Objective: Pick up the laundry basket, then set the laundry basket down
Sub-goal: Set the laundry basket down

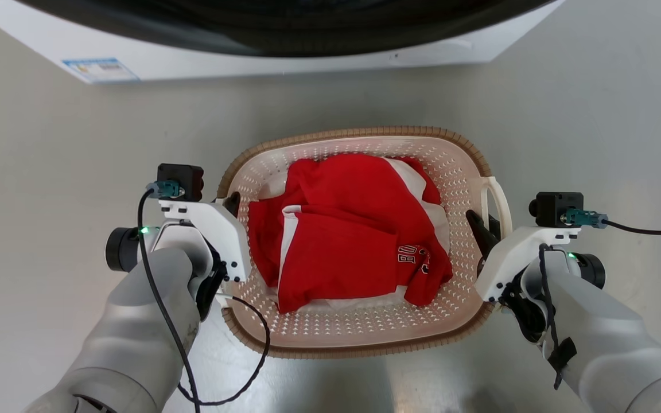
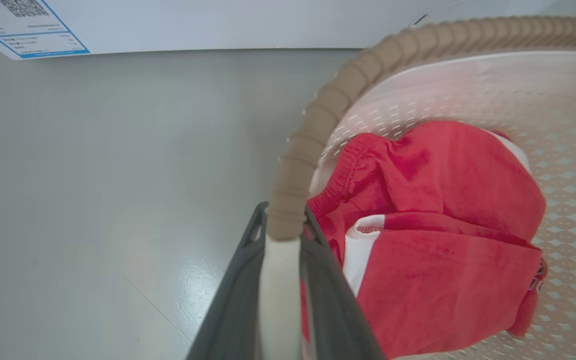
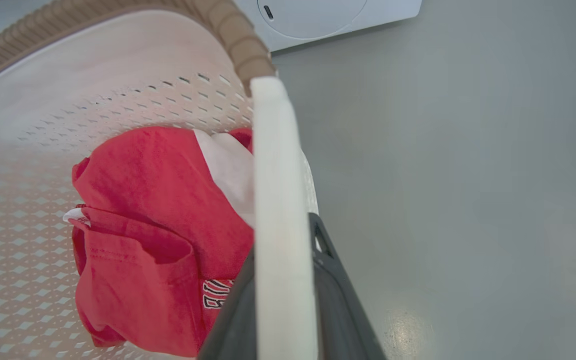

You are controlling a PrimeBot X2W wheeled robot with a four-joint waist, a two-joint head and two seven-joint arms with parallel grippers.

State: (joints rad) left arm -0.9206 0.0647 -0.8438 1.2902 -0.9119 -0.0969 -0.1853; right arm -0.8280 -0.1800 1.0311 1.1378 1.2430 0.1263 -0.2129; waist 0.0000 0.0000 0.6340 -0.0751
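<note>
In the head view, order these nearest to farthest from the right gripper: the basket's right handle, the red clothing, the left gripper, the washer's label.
1. White loop handle, held by the right gripper.
2. Red clothing, inside the laundry basket.
3. Left gripper, at the basket's left rim.
4. Blue-edged label, upper left, on the washing machine.

Even, bright light is falling; glare is glinting off the floor [image 2: 193, 280] just beside the left gripper [image 2: 284, 220], whose near fingers [image 2: 233, 310] are blurring.
</note>
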